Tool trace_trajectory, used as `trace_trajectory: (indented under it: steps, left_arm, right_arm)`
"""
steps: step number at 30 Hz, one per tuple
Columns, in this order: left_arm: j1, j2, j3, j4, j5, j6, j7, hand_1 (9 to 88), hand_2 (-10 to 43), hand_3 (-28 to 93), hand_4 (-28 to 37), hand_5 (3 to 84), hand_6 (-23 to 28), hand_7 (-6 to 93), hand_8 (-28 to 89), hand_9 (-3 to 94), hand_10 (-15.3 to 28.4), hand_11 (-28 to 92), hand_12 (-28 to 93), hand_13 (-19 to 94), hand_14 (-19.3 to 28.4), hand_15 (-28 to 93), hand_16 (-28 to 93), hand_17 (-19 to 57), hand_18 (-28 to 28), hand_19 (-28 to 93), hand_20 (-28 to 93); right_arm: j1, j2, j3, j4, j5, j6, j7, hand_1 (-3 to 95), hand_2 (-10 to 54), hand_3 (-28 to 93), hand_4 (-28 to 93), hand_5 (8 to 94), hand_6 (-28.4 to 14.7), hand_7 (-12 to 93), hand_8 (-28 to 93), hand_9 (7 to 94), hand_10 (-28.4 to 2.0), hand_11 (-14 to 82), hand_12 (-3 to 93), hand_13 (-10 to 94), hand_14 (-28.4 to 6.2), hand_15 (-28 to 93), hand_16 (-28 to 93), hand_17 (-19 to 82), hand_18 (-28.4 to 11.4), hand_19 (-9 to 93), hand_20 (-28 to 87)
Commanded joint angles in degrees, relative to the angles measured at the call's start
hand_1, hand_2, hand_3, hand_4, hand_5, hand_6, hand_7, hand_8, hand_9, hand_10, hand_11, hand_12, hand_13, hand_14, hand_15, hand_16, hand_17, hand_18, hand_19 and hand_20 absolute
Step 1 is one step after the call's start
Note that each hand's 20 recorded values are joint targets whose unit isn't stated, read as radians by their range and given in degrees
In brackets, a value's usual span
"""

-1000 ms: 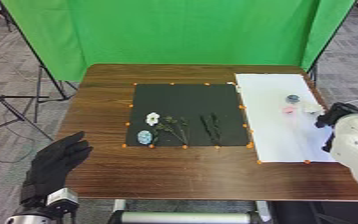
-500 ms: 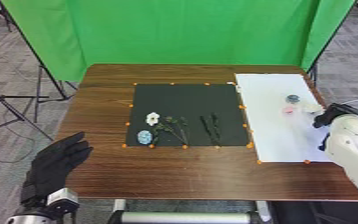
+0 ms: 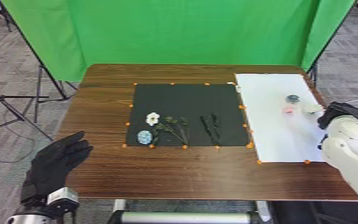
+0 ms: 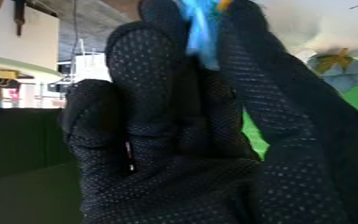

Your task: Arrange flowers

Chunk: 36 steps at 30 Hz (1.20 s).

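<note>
My left hand [image 3: 55, 162] is open over the table's left front edge, clear of the flowers. In the head view my right hand [image 3: 342, 111] is at the white sheet's right edge, beside a white flower [image 3: 313, 108]. In the right wrist view the thumb and fingers of my right hand [image 4: 158, 130] pinch a light-blue item [image 4: 199, 27], partly hidden between them. A grey-blue flower [image 3: 293, 98] and a pink flower [image 3: 288, 109] lie on the sheet. The black mat holds a white flower [image 3: 152, 118], a blue flower [image 3: 144, 137], thin leafy stems [image 3: 169, 129] and dark green stems [image 3: 211, 129].
The brown table [image 3: 158, 172] carries the black mat [image 3: 184, 97] in its middle and the white sheet [image 3: 269, 90] on the right. Orange markers [image 3: 185, 147] line the edges of both. A green backdrop [image 3: 189, 32] stands behind the table.
My right hand has shifted slightly, and its forearm has swung a little toward the table's front. My left hand and the flowers on the mat have stayed where they were.
</note>
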Motion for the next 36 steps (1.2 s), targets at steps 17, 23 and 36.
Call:
trace_trajectory:
  steps: [17,23,36]
  left_arm:
    - [1.4,1.56,0.09,-0.07,-0.93,0.41,2.13,27.0,4.9,82,-20.2,44.1,13.2,20.7,-11,38.5,22.4,41,11,25,27.9,65,-14,-9.7,21.9,60,7]
    - [1.9,1.83,-0.02,-0.2,-1.12,0.68,2.42,27.0,4.9,82,-20.2,44.1,13.2,20.7,-11,38.5,22.3,41,11,25,27.9,65,-14,-9.7,21.9,60,7]
    - [3.8,2.27,-1.24,-0.97,-1.22,1.56,3.43,27.0,4.9,82,-20.3,44.1,13.2,20.7,-11,38.5,22.4,41,11,25,27.8,65,-14,-9.6,21.9,60,7]
  right_arm:
    - [4.2,2.2,-4.5,-2.4,-2.1,7.1,-4.1,57.7,-9.4,73,-28,78.8,1.2,26,1,90.8,-7.1,15.1,34.5,80,-3.2,66,21,52,-15.8,93,36]
    - [6.1,3.3,-5.0,-6.2,-1.0,6.9,-6.2,57.6,-9.5,74,-28,79.1,1.1,26,1,91.0,-7.1,14.9,34.9,80,-3.2,66,21,52,-15.7,93,37]
    - [11.5,2.9,-8.6,-15.3,4.8,8.6,-12.5,57.4,-9.5,74,-28,79.3,0.9,25,1,91.1,-7.1,14.9,35.2,80,-3.2,66,21,52,-15.7,93,37]
